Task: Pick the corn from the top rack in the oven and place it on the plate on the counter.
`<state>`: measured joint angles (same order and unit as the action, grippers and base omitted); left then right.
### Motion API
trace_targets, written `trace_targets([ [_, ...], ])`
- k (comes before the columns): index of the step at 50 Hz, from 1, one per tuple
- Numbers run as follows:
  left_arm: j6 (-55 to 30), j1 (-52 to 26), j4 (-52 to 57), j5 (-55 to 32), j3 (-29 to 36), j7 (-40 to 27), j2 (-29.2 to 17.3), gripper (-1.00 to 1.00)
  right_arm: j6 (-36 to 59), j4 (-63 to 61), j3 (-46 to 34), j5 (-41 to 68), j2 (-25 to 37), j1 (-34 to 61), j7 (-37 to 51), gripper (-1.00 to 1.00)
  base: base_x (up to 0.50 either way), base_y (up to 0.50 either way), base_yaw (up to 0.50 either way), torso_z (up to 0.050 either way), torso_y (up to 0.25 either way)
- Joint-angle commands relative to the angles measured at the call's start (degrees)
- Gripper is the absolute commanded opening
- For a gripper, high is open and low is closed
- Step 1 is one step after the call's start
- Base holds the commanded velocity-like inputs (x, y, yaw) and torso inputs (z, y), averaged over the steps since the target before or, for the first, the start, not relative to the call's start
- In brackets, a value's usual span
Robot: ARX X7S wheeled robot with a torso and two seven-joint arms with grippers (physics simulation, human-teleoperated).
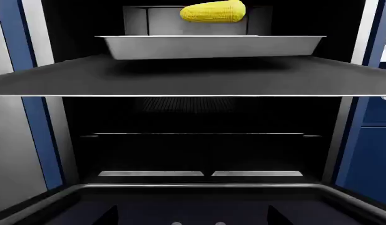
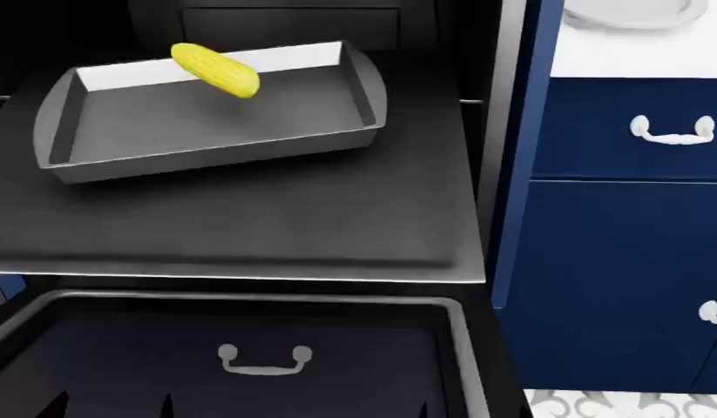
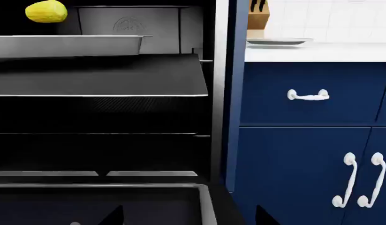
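1. While looking down from head view: open oven door (image 2: 253, 348) nearest, pale handle (image 2: 263, 359) on it, below the front edge of the top rack (image 2: 277, 226).
2. Top rack pulled out of the oven (image 1: 55, 117), flat and dark, thin metal edge at front.
3. Grey baking tray (image 2: 219, 122) sitting on top rack, toward its back and left side, turned slightly askew.
4. Corn (image 2: 215, 70) in the air above tray, slantwise; seen over the tray wall in both wrist views.
5. Navy cabinets (image 2: 625, 261) just right of the oven frame, white handles on drawer and doors.
6. Counter (image 3: 318, 51) over cabinets; plate (image 3: 275, 41) on it, well right of the tray; knife block (image 3: 258, 16) behind plate.
7. Grippers: only dark tips at the lower edge of each wrist view, nothing held between them; how far jaws open, cannot tell. Both well short of corn.
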<state>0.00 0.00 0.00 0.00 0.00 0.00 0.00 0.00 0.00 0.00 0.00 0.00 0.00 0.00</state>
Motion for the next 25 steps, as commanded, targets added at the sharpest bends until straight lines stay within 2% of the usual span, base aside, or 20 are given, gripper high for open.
trace_targets([
  [1, 3.04, 0.67, -0.06, 3.17, 3.60, -0.95, -1.54, 1.00, 1.31, 0.88, -0.53, 5.27, 0.35, 0.66, 0.61, 1.00, 0.00, 0.00, 0.00, 0.000, 0.000],
  [4, 2.22, 0.06, -0.82, 1.80, 3.49, -1.33, -2.06, 1.00, -3.04, 2.71, -5.20, 0.06, 1.65, -0.12, 2.97, 1.00, 0.00, 0.00, 0.00, 0.000, 0.000],
  [6, 3.07, 0.64, 0.20, -1.30, 2.88, -0.48, -2.16, 1.00, -2.67, 1.63, -4.17, 3.74, 1.67, -0.49, 2.47, 1.00, 0.00, 0.00, 0.00, 0.000, 0.000],
  [9, 2.45, 0.01, -0.87, 1.35, 4.98, -1.60, -2.68, 1.00, -2.32, 0.55, -3.88, 6.62, 2.07, -0.65, 2.12, 1.00, 0.00, 0.00, 0.00, 0.000, 0.000],
  [25, 2.78, 0.13, -0.71, 1.86, 7.89, -3.32, -4.16, 1.00, -3.89, 1.19, -5.97, 7.58, 3.70, -0.57, 3.70, 1.00, 0.00, 0.00, 0.00, 0.000, 0.000],
])
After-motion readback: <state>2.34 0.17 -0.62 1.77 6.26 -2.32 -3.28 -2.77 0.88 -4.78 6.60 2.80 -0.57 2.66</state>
